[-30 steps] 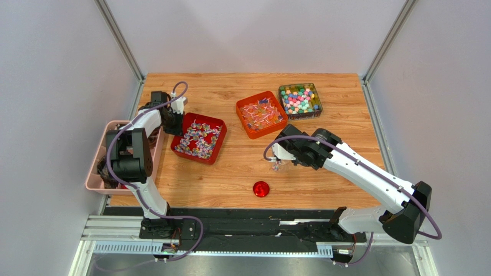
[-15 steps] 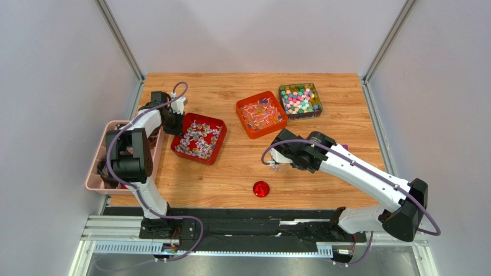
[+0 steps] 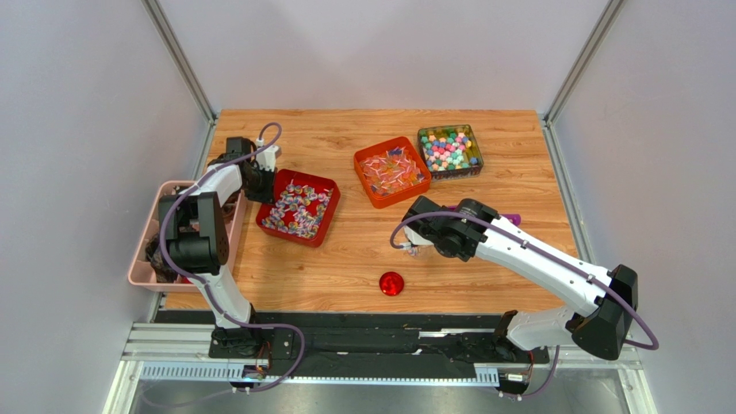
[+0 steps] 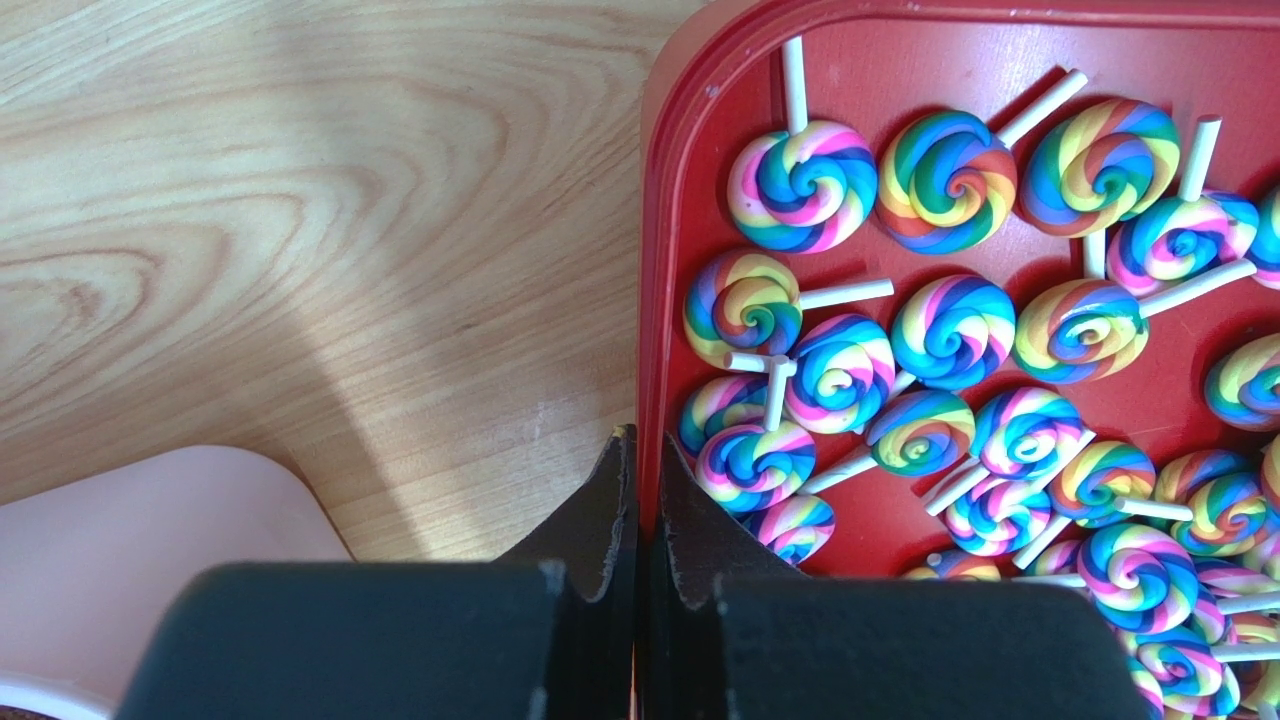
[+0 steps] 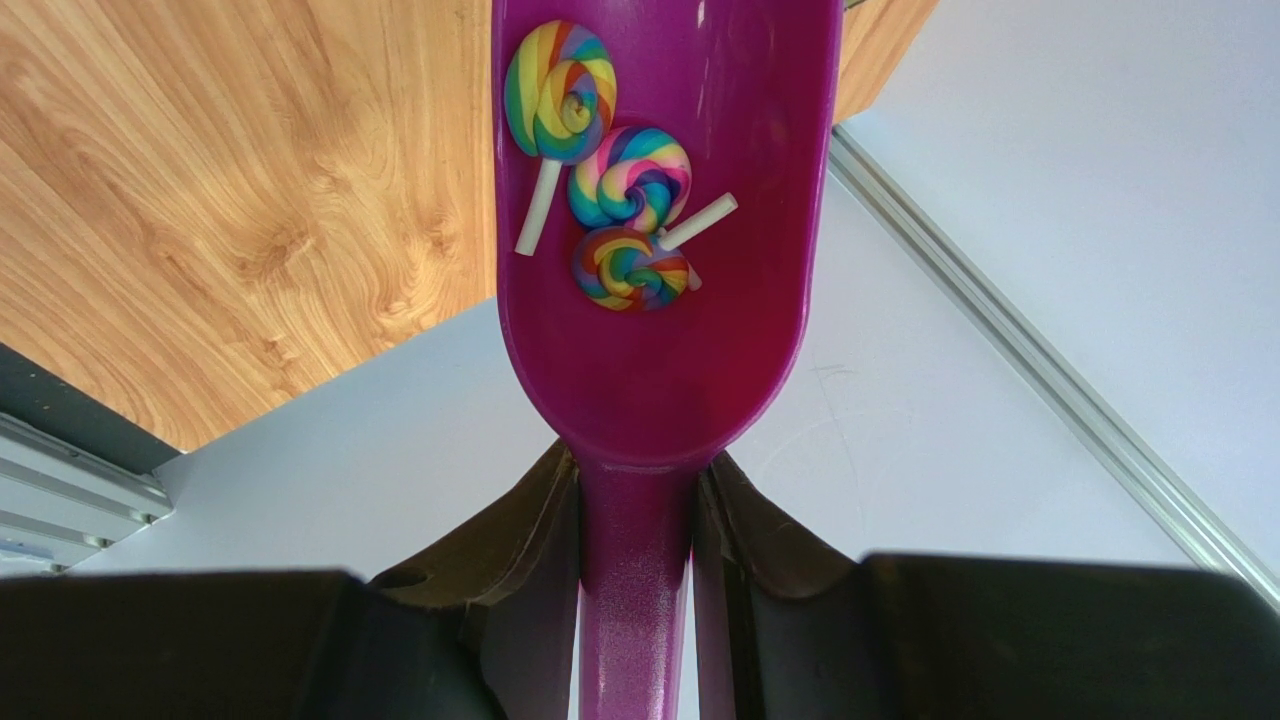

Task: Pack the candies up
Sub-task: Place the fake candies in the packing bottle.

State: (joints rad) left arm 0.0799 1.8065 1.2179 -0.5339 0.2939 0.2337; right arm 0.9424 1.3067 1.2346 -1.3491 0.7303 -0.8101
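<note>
Swirled lollipop candies fill a red tray left of the table's middle. My left gripper is shut on that tray's left rim, one finger outside and one inside; from above the left gripper sits at the tray's far-left corner. My right gripper is shut on the handle of a purple scoop, held level above the table. Three lollipops lie in the scoop's bowl. From above the scoop's handle end shows past the right wrist.
An orange tray of wrapped candies and a dark tray of round pastel candies stand at the back. A round red lid lies near the front edge. A pink bin sits off the table's left side.
The right arm has shifted its wrist slightly left, and the purple scoop's handle end has come into sight on its right side. The left arm has not moved.
</note>
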